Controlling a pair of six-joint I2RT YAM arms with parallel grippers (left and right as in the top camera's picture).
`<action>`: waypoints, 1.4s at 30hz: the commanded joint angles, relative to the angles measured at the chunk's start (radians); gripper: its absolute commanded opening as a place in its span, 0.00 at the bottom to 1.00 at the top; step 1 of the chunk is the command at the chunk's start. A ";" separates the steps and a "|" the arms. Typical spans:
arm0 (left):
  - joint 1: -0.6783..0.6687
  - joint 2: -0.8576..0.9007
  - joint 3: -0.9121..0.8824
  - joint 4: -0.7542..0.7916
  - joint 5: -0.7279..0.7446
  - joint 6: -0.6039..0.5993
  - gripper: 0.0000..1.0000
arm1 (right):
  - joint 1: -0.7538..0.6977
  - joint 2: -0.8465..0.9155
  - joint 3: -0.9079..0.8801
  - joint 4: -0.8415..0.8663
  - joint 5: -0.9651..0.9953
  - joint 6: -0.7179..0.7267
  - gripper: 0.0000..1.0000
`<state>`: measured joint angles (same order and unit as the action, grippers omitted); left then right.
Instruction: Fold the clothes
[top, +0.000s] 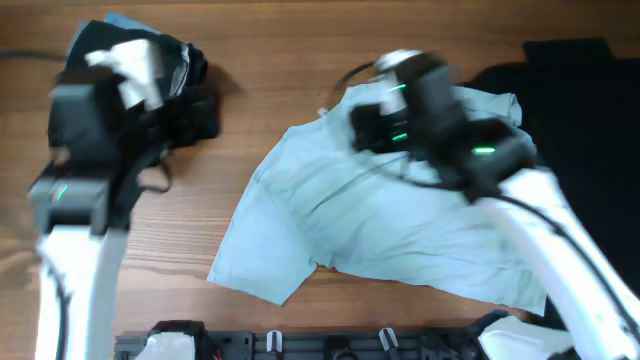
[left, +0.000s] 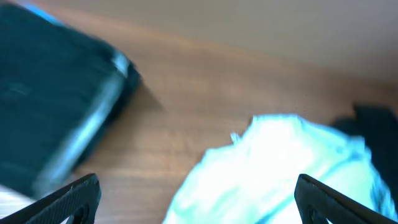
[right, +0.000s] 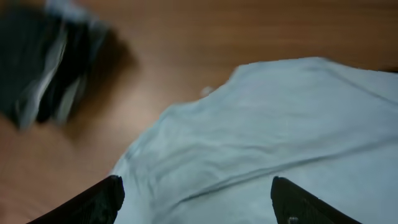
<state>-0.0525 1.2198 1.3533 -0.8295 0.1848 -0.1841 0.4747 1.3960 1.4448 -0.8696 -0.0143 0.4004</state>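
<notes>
Currently the pale light-blue cotton T-shirt (top: 380, 225) lies spread out and rumpled on the brown wooden table (top: 270, 90), centre to right. Right gripper (right: 196, 182) hovers over the shirt's upper part, fingers wide apart, nothing held. Left gripper (left: 198, 183) is also spread apart and empty, at upper left of the overhead view, near a dark folded garment stack (left: 50, 106). Flat black garment (top: 580, 90) sits at the table's right side, touching or overlapping the shirt, can't tell which
</notes>
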 joint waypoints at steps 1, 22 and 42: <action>-0.087 0.157 0.010 0.020 0.032 0.018 1.00 | -0.166 -0.041 0.018 -0.032 -0.105 0.077 0.80; -0.261 0.826 0.010 0.364 0.079 0.134 0.69 | -0.352 -0.011 0.015 -0.147 -0.139 0.018 0.84; -0.118 0.884 0.009 0.185 -0.406 -0.135 0.04 | -0.352 0.006 0.015 -0.183 -0.125 0.017 0.84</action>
<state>-0.2981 2.0792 1.3884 -0.5934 0.0071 -0.2108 0.1230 1.3926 1.4517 -1.0416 -0.1497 0.4400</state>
